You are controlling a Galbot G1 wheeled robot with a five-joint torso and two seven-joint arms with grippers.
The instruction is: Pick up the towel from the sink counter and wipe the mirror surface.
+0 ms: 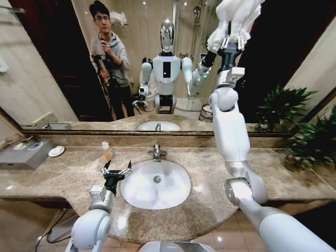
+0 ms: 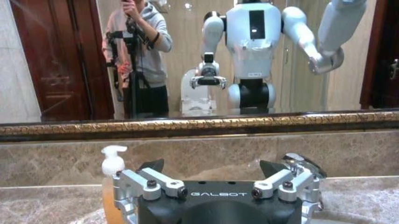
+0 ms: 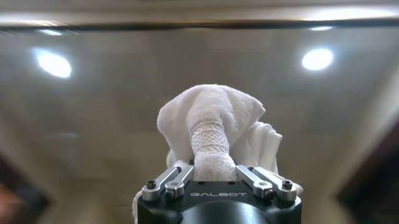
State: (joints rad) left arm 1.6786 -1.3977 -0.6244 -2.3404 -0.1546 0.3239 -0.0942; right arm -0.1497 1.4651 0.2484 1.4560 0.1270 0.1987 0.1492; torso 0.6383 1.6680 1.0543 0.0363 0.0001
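Note:
My right arm is raised high, and its gripper (image 1: 231,38) is shut on the white towel (image 1: 239,14). The bunched cloth sits up against the upper part of the mirror surface (image 1: 157,68). In the right wrist view the towel (image 3: 213,116) bulges out of the closed gripper (image 3: 215,173), with the glass (image 3: 93,121) right behind it. My left gripper (image 1: 116,169) hovers open and holds nothing, low over the sink counter (image 1: 63,176), just left of the basin (image 1: 156,185). In the left wrist view that gripper (image 2: 212,168) faces the mirror's bronze frame (image 2: 187,125).
A chrome faucet (image 1: 156,153) stands behind the basin. An orange soap bottle (image 1: 107,151) is close to the left gripper. A round white dish (image 1: 56,151) and a grey box (image 1: 25,154) sit far left. Potted plants (image 1: 310,139) crowd the counter's right end.

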